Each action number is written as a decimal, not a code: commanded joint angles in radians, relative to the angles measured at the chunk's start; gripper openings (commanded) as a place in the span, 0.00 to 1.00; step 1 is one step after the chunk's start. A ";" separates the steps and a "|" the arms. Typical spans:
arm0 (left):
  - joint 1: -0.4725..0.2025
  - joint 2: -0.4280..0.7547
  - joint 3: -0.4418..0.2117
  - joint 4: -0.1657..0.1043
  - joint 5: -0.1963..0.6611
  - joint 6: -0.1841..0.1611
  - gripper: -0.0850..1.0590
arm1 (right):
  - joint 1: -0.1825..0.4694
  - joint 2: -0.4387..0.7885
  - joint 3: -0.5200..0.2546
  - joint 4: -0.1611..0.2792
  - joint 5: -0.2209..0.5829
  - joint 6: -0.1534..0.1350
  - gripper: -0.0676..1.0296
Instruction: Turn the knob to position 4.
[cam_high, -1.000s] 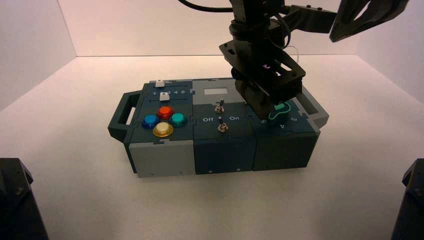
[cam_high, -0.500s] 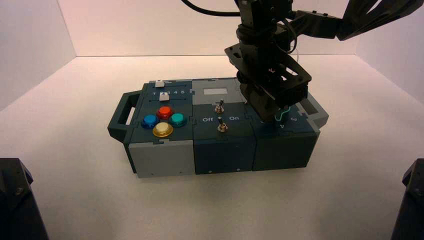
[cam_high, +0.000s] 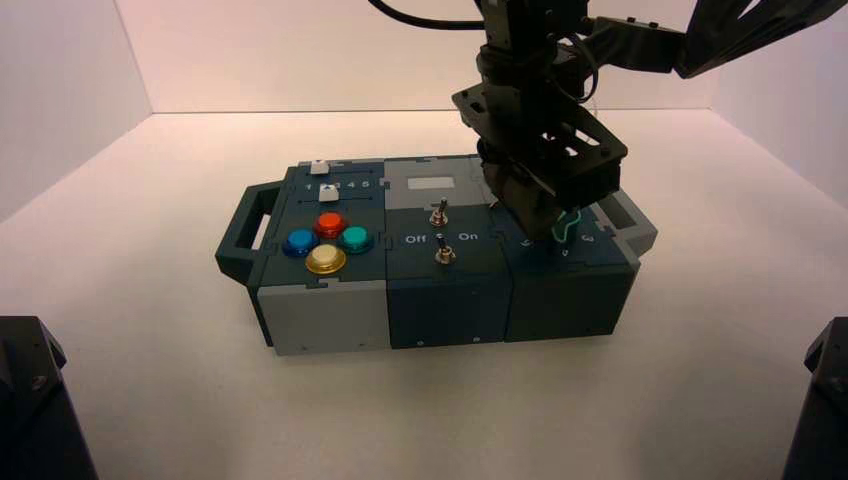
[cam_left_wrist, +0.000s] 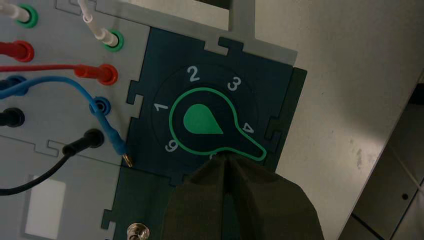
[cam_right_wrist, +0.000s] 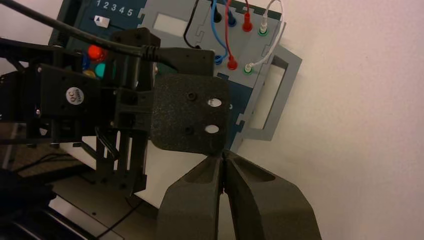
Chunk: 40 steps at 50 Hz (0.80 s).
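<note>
The knob is a dark dial with a light green teardrop top and sits on the box's right module. Its teardrop tip points close to the printed 4, a little past it toward my fingers. My left gripper is shut, its joined tips resting against the knob's outlined tail. From above, this gripper covers most of the knob. My right gripper is shut on nothing and is held high behind the box, its arm at the upper right.
Two metal toggle switches stand in the middle module by the Off/On lettering. Several coloured push buttons and a slider row lie on the box's left. Plugged wires run beside the knob. Dark arm bases fill both lower corners.
My left gripper has shifted right and lower over the knob, hiding its green top. The right arm swung up and away at the upper right a second ago, then held.
</note>
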 joint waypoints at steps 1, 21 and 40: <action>-0.021 -0.011 -0.028 0.000 -0.003 0.006 0.05 | 0.009 0.000 -0.043 0.009 0.008 0.000 0.04; -0.029 0.005 -0.046 0.000 0.014 0.005 0.05 | 0.009 -0.009 -0.048 0.009 0.038 0.000 0.04; -0.029 -0.084 0.037 0.000 0.012 -0.009 0.05 | 0.009 -0.071 -0.043 0.008 0.106 0.000 0.04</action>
